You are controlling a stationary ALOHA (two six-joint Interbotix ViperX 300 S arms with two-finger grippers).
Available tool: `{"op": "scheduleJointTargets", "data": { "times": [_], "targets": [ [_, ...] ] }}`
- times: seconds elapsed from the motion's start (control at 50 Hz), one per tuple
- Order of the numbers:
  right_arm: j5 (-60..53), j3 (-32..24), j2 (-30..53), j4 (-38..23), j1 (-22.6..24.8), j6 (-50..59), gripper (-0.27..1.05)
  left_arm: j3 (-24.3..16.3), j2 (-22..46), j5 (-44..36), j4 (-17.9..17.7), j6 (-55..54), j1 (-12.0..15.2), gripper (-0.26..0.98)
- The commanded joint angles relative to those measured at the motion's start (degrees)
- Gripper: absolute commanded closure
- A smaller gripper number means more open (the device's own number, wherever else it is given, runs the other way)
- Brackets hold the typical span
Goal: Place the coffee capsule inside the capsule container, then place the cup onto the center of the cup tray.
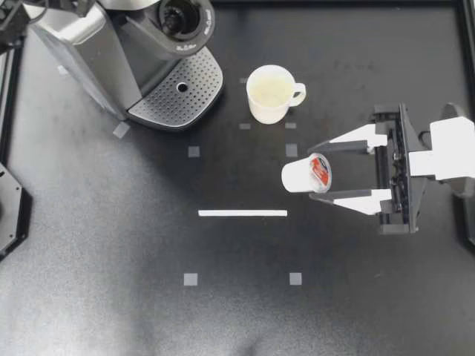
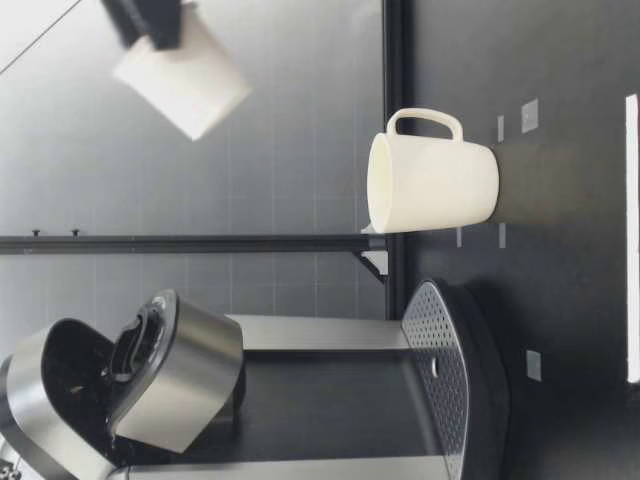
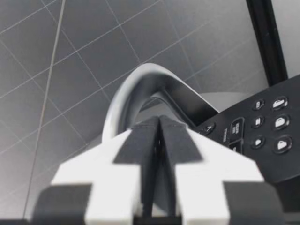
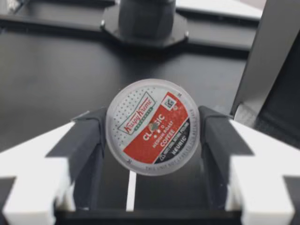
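My right gripper (image 1: 315, 172) is open about half way and its two fingers press the coffee capsule (image 1: 306, 175) from both sides. The capsule is held high over the table, tilted, with its foil lid facing back to the wrist. The cup (image 1: 271, 93) stands upright on the table ahead of this gripper and off to one side, beside the cup tray (image 1: 178, 93). My left gripper (image 3: 158, 123) has its fingers pressed together with nothing seen between them, just before the raised silver lid (image 3: 140, 84) of the coffee machine (image 1: 126, 52).

Capsule (image 2: 185, 85) — blurred, rim perhaps hidden
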Motion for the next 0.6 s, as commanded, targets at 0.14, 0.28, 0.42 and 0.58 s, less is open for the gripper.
{"op": "scheduleJointTargets", "data": {
  "times": [0.14,0.28,0.42,0.58],
  "targets": [
    [-3.25,-5.89,-0.44,0.09,-5.01,-1.32,0.25,0.79,-4.75,-7.65,0.70,-5.10,1.93,0.60],
    [-3.34,-11.34,0.70,0.09,-9.05,-4.22,0.24,1.85,-7.91,-15.73,2.81,-9.84,1.93,0.60],
    [-3.34,-16.87,3.16,0.09,-11.87,-7.21,0.24,3.16,-11.25,-20.39,5.19,-14.06,1.85,0.60],
    [-1.32,-23.55,7.29,0.18,-14.77,-7.65,0.24,5.80,-14.59,-21.27,6.24,-16.87,1.93,0.60]
  ]
}}
